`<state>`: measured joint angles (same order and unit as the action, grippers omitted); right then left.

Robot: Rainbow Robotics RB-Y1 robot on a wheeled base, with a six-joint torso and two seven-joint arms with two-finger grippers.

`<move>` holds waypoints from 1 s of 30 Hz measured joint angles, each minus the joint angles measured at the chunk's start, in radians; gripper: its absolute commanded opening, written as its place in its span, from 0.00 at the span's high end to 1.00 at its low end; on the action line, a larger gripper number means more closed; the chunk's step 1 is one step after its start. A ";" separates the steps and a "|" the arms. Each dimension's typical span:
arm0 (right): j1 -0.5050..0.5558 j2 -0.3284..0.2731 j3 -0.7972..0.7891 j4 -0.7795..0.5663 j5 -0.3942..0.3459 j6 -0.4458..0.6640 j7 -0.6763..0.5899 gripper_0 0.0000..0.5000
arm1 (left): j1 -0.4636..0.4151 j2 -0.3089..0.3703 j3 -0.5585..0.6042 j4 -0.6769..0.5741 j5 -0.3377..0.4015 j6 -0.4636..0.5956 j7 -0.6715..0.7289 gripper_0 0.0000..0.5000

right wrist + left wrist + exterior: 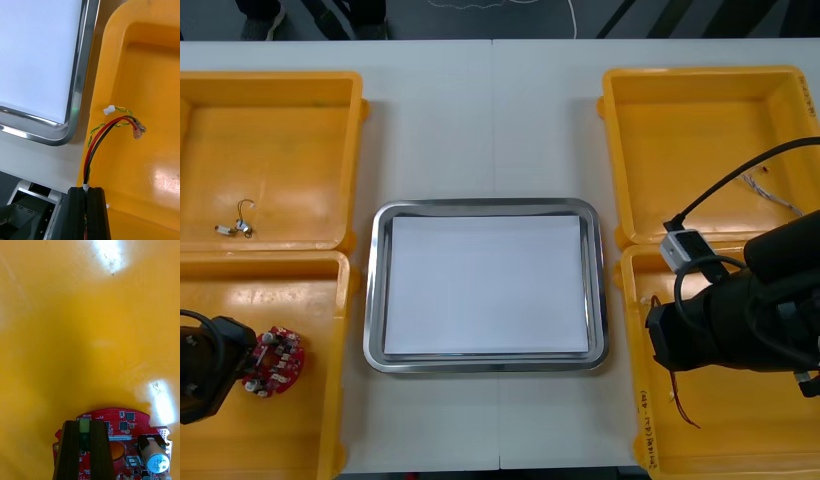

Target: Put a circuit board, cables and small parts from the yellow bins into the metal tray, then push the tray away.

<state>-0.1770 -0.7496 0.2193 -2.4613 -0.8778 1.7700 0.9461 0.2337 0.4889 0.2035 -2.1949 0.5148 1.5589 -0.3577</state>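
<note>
Left claw (85, 424) grasps round red circuit board (123, 419); right claw (87, 189) clamps red-and-black cable (100, 135) at yellow plastic bin's (150, 67) edge.

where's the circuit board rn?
Front view: the circuit board is in the near left bin, on the robot's left of the tray, with the left gripper shut on it.

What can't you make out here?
Front view: small metal parts in far left bin, too small to identify; the right arm covers much of near right bin.
Left wrist view: circuit board cut off by the edge, partly behind the left gripper.
Right wrist view: one end of the cable hidden in the right gripper.
</note>
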 measured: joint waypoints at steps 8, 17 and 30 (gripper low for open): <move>-0.056 0.048 0.002 0.036 0.005 0.054 0.000 1.00 | -0.001 0.040 0.012 -0.125 0.018 0.130 -0.005 1.00; -0.083 0.077 0.003 0.077 0.046 0.080 0.000 1.00 | -0.045 0.110 0.085 -0.204 0.129 0.302 -0.092 1.00; -0.085 0.079 0.003 0.078 0.057 0.090 0.000 1.00 | -0.190 0.231 0.160 -0.244 0.368 0.352 -0.119 1.00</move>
<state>-0.2618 -0.6704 0.2222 -2.3835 -0.8212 1.8603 0.9458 0.0436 0.7199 0.3630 -2.4387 0.8831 1.9114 -0.4767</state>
